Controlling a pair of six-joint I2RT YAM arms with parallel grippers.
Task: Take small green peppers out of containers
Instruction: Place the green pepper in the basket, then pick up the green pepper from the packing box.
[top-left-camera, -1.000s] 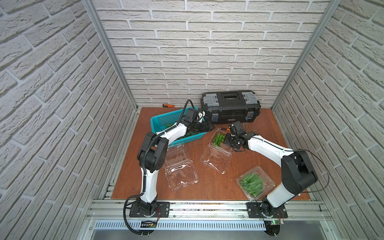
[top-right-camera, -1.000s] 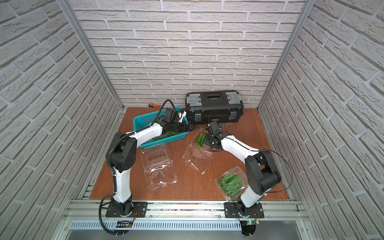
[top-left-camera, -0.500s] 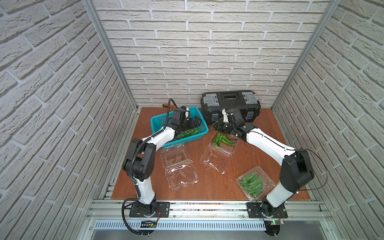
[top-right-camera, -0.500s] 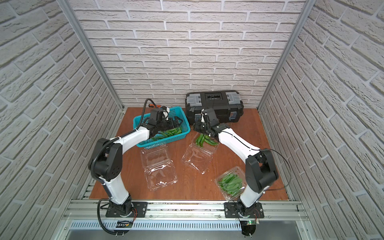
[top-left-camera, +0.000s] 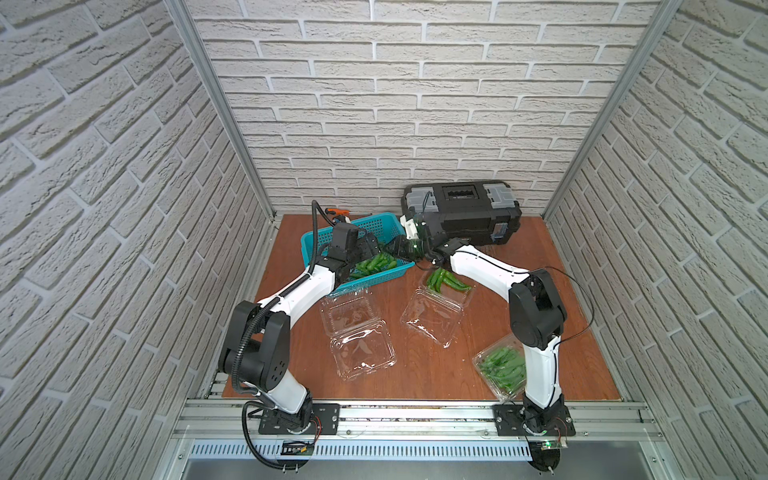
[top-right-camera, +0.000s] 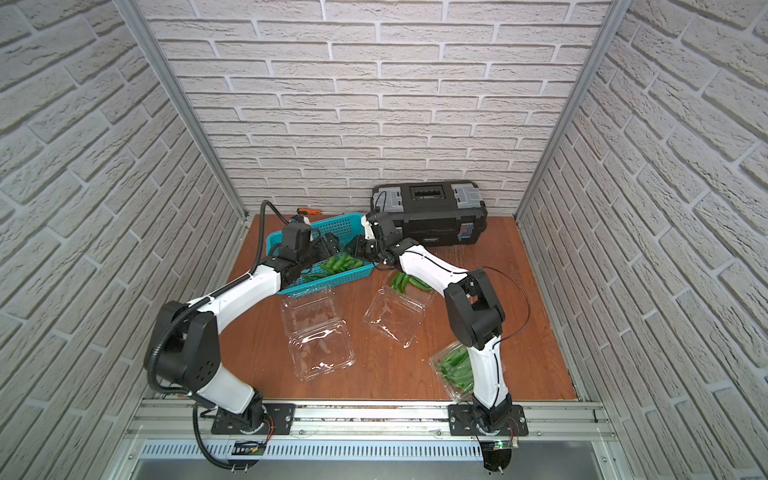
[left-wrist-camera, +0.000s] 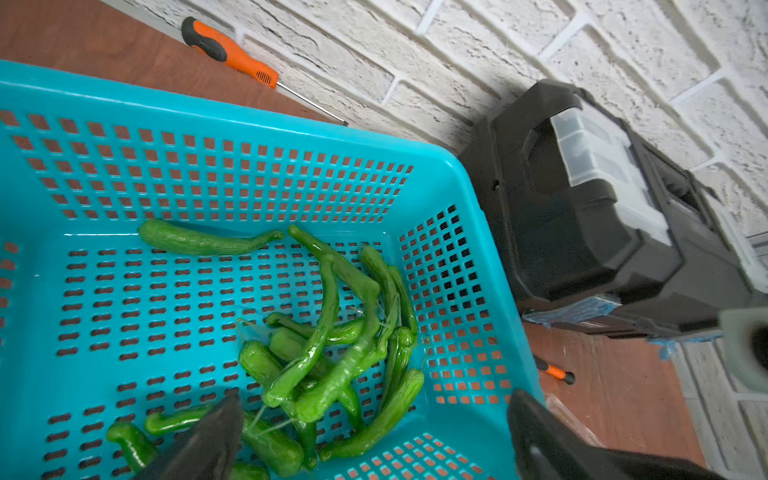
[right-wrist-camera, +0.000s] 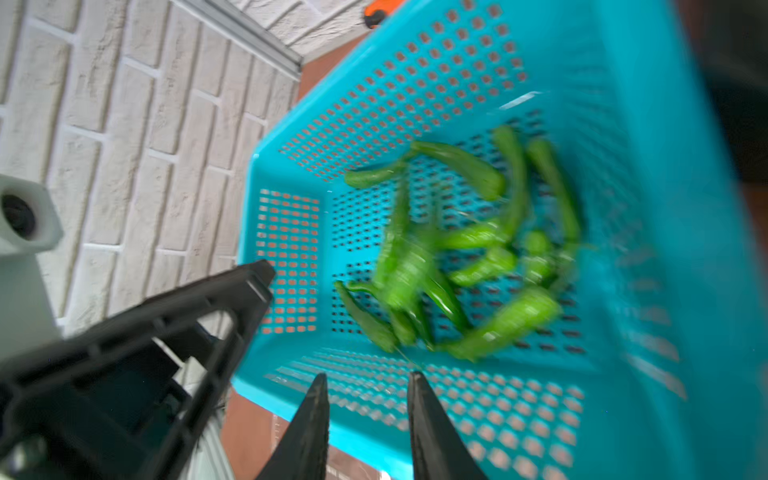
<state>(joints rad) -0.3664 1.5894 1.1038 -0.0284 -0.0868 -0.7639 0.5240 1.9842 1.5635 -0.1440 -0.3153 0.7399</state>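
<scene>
Our left claw (left-wrist-camera: 374, 405) is spread wide and grasps nothing. It hangs low over the teal basket (left-wrist-camera: 249, 120), above a heap of small green peppers (left-wrist-camera: 332, 353) on the basket floor. Our right claw (right-wrist-camera: 368, 399) hovers at the basket rim on the side nearest the black toolbox (top-left-camera: 461, 208). Its jaws are parted a little with nothing between them, though that wrist view is blurred. In both top views the two claws face each other over the basket.

Just beside the basket, on its side toward the robot, an open container (top-left-camera: 357, 332) lies flat on the desk (top-left-camera: 415, 374). Near the basket's toolbox-side corner, a second container (top-left-camera: 432, 320) also lies open, with a few peppers (top-left-camera: 444, 279) in the half closer to the basket. Well apart from the basket, by the right arm's base, a third container (top-left-camera: 498, 388) is packed with peppers (top-left-camera: 500, 365) and partly hidden by that arm. Behind the basket, against the wall, lies an orange screwdriver (left-wrist-camera: 232, 54).
</scene>
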